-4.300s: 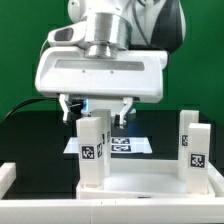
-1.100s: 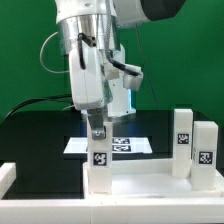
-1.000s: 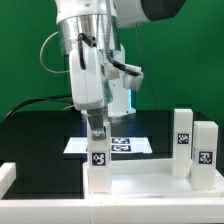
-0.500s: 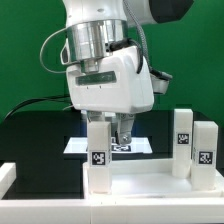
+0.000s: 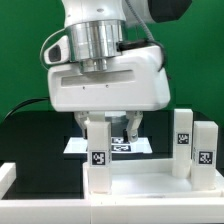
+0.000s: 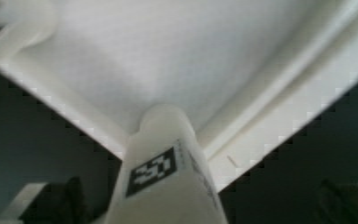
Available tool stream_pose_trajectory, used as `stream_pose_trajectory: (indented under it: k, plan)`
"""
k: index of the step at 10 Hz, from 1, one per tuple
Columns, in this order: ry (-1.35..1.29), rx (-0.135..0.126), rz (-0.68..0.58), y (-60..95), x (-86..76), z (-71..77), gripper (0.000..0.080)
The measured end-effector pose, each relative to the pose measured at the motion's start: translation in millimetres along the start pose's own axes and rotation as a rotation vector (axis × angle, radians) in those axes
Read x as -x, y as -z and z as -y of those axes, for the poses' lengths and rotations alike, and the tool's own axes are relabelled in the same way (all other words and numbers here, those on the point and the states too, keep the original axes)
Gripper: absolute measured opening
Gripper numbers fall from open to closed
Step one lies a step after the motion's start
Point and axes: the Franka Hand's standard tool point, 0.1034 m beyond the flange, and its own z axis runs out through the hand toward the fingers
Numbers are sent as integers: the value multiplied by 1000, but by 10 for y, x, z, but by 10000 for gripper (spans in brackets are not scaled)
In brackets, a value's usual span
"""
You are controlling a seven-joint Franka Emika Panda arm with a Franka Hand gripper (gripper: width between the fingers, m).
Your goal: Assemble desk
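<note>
The desk's white panel (image 5: 140, 186) lies flat at the front. A white tagged leg (image 5: 98, 152) stands upright at the panel's corner on the exterior view's left. Two more tagged legs (image 5: 182, 140) (image 5: 205, 155) stand at the exterior view's right side. My gripper (image 5: 110, 128) hangs just above the left leg, open, with one finger on each side of its top and clear of it. In the wrist view the leg (image 6: 167, 170) rises between my dark fingers (image 6: 51, 200), with the panel (image 6: 194, 50) behind it. My gripper (image 6: 202, 210) holds nothing.
The marker board (image 5: 125, 146) lies on the black table behind the leg. A white raised rim (image 5: 7, 176) stands at the exterior view's left. A green backdrop closes the back.
My hand has turned about its vertical axis, from narrow side to broad face toward the exterior camera. The fingers, open and clear of the leg's top before, still stand apart from it. The leg has stayed put.
</note>
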Motion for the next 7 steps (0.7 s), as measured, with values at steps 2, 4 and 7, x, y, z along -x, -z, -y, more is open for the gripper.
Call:
stream_pose_trajectory:
  k: [2,4,7]
  plan:
    - [138,8,9,-20,-60,12,649]
    - [102,9,10,-25,-59,9,519]
    - [-17,19,9,-35,-67,-49,303]
